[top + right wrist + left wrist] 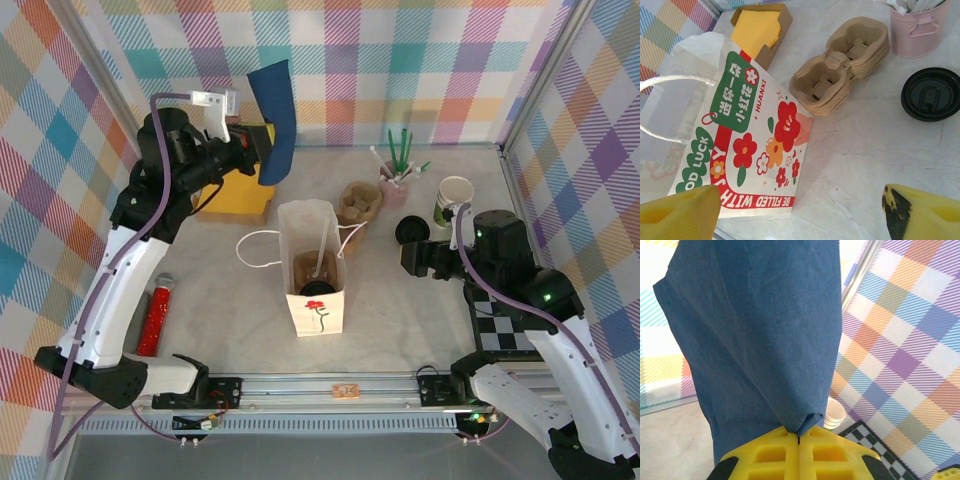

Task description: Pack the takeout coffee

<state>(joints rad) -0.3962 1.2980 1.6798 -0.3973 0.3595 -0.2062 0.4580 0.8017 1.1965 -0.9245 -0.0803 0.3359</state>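
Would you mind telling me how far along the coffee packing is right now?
Done: the paper bag stands open with what looks like a cardboard tray inside. In hand: the left fingers pinch a blue napkin aloft; the right fingers are open and empty. Left: the napkin is not yet packed; the takeout coffee already sits in the bag.

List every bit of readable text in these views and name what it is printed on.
"HUANXI": side of the paper bag.
"BE FILLED WITH JOY": the bag's red border.
"OD LUCK", its start hidden: a green patch on the bag.
"送你一朵小红花": the bag's green label.
Small tag on the front rail: too small to read.
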